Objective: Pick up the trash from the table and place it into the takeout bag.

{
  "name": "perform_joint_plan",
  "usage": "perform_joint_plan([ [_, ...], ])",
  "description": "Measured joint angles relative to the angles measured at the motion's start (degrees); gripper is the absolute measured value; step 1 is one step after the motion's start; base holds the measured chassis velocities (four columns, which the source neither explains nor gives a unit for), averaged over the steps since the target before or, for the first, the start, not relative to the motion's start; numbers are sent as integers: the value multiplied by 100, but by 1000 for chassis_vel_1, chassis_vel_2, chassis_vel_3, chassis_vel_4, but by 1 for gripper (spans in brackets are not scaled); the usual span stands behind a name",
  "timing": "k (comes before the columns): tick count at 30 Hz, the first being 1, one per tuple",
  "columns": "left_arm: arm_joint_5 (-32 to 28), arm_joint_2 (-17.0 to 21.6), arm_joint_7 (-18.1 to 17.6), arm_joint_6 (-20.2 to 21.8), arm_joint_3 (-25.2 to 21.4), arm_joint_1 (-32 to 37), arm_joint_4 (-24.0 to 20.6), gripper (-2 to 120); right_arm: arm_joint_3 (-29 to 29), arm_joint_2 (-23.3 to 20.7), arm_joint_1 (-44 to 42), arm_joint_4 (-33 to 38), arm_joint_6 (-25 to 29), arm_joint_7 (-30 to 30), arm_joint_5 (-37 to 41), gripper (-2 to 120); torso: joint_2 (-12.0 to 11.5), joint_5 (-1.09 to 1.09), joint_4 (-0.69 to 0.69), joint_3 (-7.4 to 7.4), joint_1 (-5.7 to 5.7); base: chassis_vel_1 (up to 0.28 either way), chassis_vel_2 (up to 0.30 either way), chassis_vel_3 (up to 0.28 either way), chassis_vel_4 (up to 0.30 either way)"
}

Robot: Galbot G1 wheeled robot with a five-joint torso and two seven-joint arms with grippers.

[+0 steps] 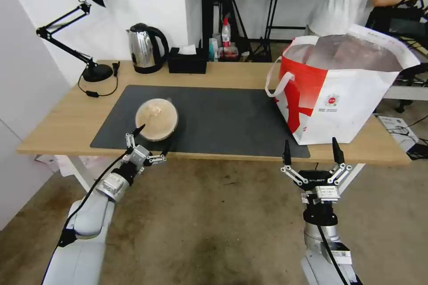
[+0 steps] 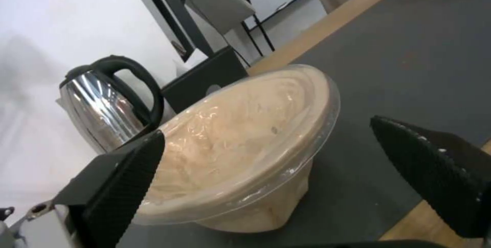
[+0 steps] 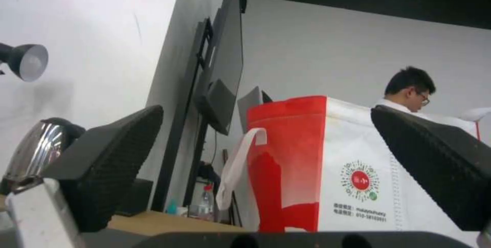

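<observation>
I see the round clear-lidded bowl point(image 1: 157, 118) of tan food sitting on the dark grey mat point(image 1: 223, 118), toward the mat's left end and near its front edge. The mat is my landmark: it lies along the middle of the desk point(image 1: 67, 116).

My left gripper point(image 1: 154, 139) hangs at the mat's front edge, just in front of the bowl. Its jaws are spread wide, one black fingertip point(image 1: 139, 130) up against the bowl's near-left rim and the other lower, off the bowl's near-right side. I cannot tell whether either tip actually touches the plastic. From the left wrist camera the bowl point(image 2: 245, 140) fills the gap between the two textured pads point(image 2: 122, 186), upright and resting flat on the mat point(image 2: 409, 68), and the jaws hold nothing.

The takeout bag point(image 1: 339, 93) stands upright at the mat's right end, its base overlapping the mat's right edge, mouth open with the silver lining showing and a white strap hanging on the side facing the mat. My right gripper point(image 1: 312, 153) waits in front of the desk, below the mat's front right corner, jaws pointed up, wide apart and empty. Through the right wrist camera I see the bag point(image 3: 327, 163) between its pads.

Beyond the mat's back edge stand a steel kettle point(image 1: 145, 48) and a black tissue box point(image 1: 187, 60); a black desk lamp point(image 1: 87, 31) stands off the mat's back left corner.
</observation>
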Motion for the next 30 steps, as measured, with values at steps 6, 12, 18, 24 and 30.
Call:
perform_joint_plan([
  [6,-7,54,0,20,8,-105,44,100,0,0,0,0,0,0,0,100,0,0,0,0,0,0,0,0,0],
  [12,-21,122,-1,31,24,-196,110,100,0,0,0,0,0,0,0,100,0,0,0,0,0,0,0,0,0],
  [18,-19,150,-1,38,54,-257,169,100,0,0,0,0,0,0,0,100,0,0,0,0,0,0,0,0,0],
  [24,-7,157,6,40,88,-267,196,100,0,0,0,0,0,0,0,100,0,0,0,-1,0,0,0,0,0],
  [30,6,152,9,41,89,-264,216,100,0,0,0,0,0,0,0,100,0,0,0,-1,0,0,0,0,0],
])
